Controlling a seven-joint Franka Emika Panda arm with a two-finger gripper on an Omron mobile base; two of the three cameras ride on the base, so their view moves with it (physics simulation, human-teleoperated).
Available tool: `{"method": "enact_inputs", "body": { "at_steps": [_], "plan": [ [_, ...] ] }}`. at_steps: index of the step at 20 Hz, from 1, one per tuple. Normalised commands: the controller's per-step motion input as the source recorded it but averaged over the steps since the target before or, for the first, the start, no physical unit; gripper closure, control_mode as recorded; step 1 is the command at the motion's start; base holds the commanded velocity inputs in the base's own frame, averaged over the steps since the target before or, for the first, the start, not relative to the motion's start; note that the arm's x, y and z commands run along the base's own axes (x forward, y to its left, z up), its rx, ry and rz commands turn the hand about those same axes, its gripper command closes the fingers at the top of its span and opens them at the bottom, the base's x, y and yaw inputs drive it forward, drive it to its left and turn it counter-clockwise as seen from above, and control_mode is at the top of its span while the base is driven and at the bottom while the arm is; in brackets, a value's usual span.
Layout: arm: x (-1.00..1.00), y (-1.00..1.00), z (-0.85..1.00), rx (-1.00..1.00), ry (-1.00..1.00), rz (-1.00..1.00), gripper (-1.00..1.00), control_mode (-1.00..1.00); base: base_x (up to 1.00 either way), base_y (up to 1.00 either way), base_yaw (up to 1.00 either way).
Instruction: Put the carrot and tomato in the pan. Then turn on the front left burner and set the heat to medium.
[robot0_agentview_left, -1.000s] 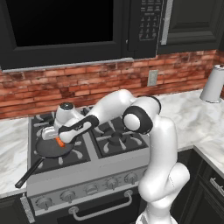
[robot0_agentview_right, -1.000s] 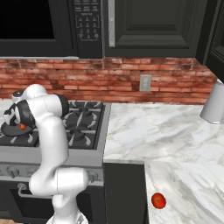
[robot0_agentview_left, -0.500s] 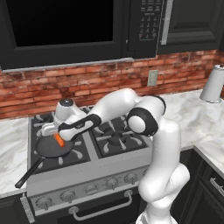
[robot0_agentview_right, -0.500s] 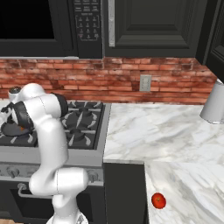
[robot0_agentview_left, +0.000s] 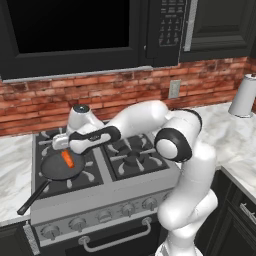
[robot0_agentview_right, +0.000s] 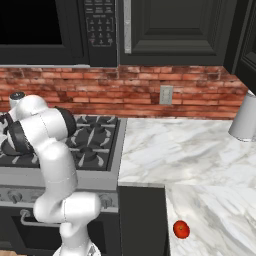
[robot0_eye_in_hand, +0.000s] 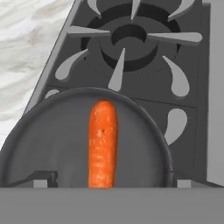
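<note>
Lying flat in the pan (robot0_agentview_left: 56, 170), the carrot (robot0_agentview_left: 67, 159) rests free on the black surface; the pan sits on the front left burner (robot0_agentview_left: 82, 176) with its handle pointing toward the stove's front left corner. Above it the gripper (robot0_agentview_left: 62, 145) hovers with its jaws spread wide, holding nothing; the tomato (robot0_agentview_right: 181, 229) lies well apart on the marble tabletop (robot0_agentview_right: 200, 155) to the right.

Pan (robot0_eye_in_hand: 52, 144) floor lies free either side of the carrot (robot0_eye_in_hand: 103, 142); grate prongs (robot0_eye_in_hand: 118, 70) beyond.
</note>
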Motion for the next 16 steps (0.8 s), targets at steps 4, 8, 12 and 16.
{"method": "enact_inputs", "body": {
  "at_steps": [4,8,12,16],
  "plan": [
    [-0.63,-0.60,0.10,0.00,0.00,-0.04,-1.00,-1.00,0.00,0.00,0.00],
    [-0.78,-0.62,0.00,0.01,0.00,-0.05,-1.00,-1.00,0.00,0.00,0.00],
    [-0.62,-0.66,0.00,0.00,0.00,-0.04,-1.00,-1.00,0.00,0.00,0.00],
    [-0.44,-0.73,0.09,0.00,0.01,-0.03,-1.00,-1.00,0.00,0.00,0.00]
  ]
}}
